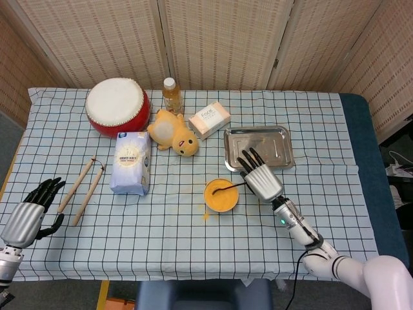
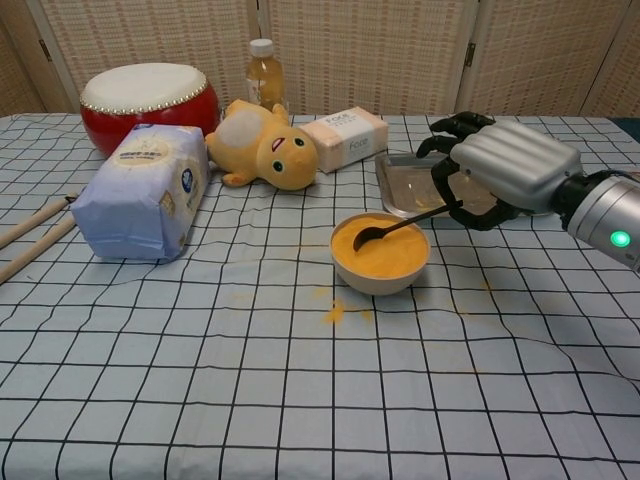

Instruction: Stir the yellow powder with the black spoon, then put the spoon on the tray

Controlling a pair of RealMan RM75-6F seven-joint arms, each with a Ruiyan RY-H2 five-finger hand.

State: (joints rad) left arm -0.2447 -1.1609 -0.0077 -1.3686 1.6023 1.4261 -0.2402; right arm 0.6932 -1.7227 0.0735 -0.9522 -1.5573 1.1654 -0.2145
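Observation:
A white bowl heaped with yellow powder stands near the table's middle. My right hand pinches the handle of the black spoon just right of the bowl. The spoon's head lies in the powder at the bowl's near-left part. Behind the hand lies the steel tray, with traces of powder in it. At the table's front left corner my left hand hangs with its fingers apart and nothing in it; the chest view does not show it.
Spilled powder dots the cloth in front of the bowl. A flour bag, plush toy, red drum, bottle and white box stand behind and to the left. Two wooden sticks lie far left.

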